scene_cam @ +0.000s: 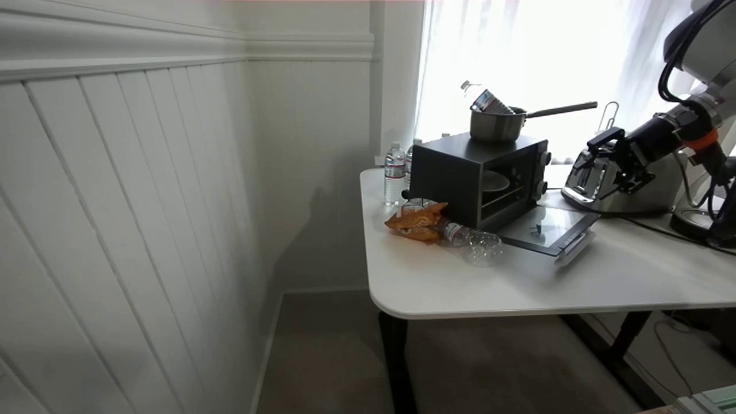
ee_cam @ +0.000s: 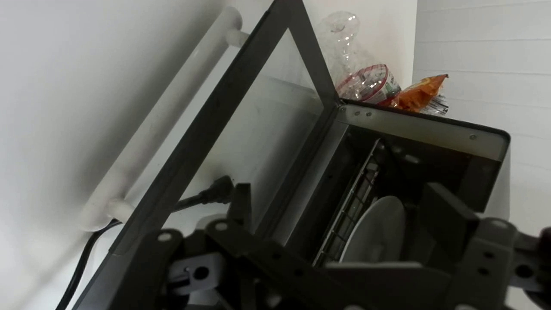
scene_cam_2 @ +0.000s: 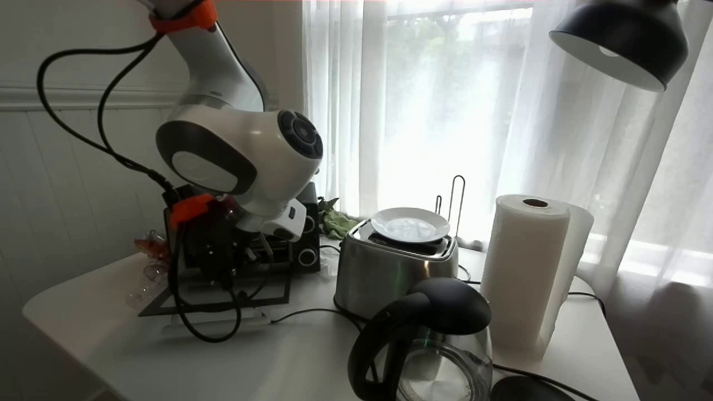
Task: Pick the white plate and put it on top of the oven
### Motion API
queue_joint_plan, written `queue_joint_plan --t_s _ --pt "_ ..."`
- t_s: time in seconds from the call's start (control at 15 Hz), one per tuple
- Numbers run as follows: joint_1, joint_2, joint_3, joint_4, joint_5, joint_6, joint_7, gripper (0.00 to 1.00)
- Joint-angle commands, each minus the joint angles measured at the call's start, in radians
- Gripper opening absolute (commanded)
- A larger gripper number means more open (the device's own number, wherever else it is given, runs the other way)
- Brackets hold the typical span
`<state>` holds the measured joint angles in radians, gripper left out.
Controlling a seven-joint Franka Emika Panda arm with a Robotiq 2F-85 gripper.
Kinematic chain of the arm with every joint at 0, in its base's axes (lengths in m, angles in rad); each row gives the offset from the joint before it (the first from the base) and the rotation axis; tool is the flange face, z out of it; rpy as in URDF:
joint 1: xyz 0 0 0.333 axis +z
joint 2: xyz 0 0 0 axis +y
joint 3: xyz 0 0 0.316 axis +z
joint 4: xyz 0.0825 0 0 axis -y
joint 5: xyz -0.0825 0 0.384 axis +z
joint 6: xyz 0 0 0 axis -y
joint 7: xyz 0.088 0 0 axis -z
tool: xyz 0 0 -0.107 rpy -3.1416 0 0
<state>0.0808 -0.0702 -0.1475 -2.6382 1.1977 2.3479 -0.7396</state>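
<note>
Starting at the left of the table [scene_cam: 437, 290], locate the upright water bottle [scene_cam: 394, 178], then the orange snack bag [scene_cam: 417, 223] just beside the black toaster oven [scene_cam: 444, 181]. Note the saucepan [scene_cam: 494, 125] on top. Find the white plate [ee_cam: 379, 228] inside, above the wire rack [ee_cam: 354, 189]; cannot tell whether touching it. Past the lowered glass door [scene_cam: 552, 223], check the gripper [ee_cam: 343, 200], spread wide, holding nothing and facing into the oven. Farther right, see the silver toaster [scene_cam_2: 384, 278] carrying a rimmed white dish [scene_cam_2: 410, 227].

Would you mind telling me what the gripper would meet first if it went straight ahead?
The gripper would probably meet the oven, around the rack in its open front; depth is unclear, so the plate inside could come first.
</note>
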Motion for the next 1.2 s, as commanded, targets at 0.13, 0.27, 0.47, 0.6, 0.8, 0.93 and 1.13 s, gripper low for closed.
queue_joint_plan --t_s 0.13,0.27,0.47,0.6,0.8,0.93,1.13 --pt "-0.033 0.191 0.082 0.115 0.276 -0.028 -0.118 1.0" --pt "-0.041 0.25 0.096 0.159 0.362 -0.045 -0.161 1.0" --pt "-0.051 0.322 0.104 0.216 0.466 -0.093 -0.222 1.0" --pt "-0.055 0.362 0.103 0.251 0.515 -0.129 -0.25 1.0" --pt "-0.052 0.402 0.102 0.286 0.563 -0.169 -0.272 1.0" --pt "-0.044 0.383 0.091 0.269 0.524 -0.151 -0.245 1.0" --pt "-0.043 0.399 0.091 0.284 0.525 -0.157 -0.247 1.0"
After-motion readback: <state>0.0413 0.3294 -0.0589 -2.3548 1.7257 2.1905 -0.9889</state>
